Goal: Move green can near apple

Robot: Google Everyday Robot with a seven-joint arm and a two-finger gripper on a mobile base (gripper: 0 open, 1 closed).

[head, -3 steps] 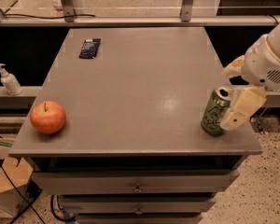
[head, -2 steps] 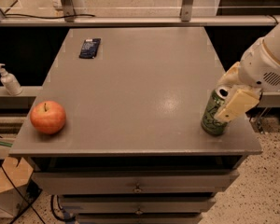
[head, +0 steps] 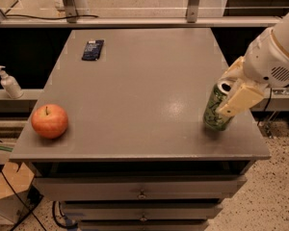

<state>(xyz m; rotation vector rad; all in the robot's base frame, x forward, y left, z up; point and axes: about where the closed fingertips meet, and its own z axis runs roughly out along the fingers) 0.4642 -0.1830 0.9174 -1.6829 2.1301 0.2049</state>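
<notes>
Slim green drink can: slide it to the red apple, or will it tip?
The slim green drink can is tall on a narrow base, so a high push likely tips it. Tipped, it would probably roll on the smooth grey tabletop. The gripper is near its top.

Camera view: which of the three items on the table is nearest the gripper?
The green can, front right, with the gripper at it; the apple sits front left, the dark packet far left.

Lab-like workroom: grey drawer bench point(head: 135, 81), speckled floor point(head: 279, 191), loose cables point(head: 43, 17), robot pincer point(head: 229, 93) at the bench's right edge.
</notes>
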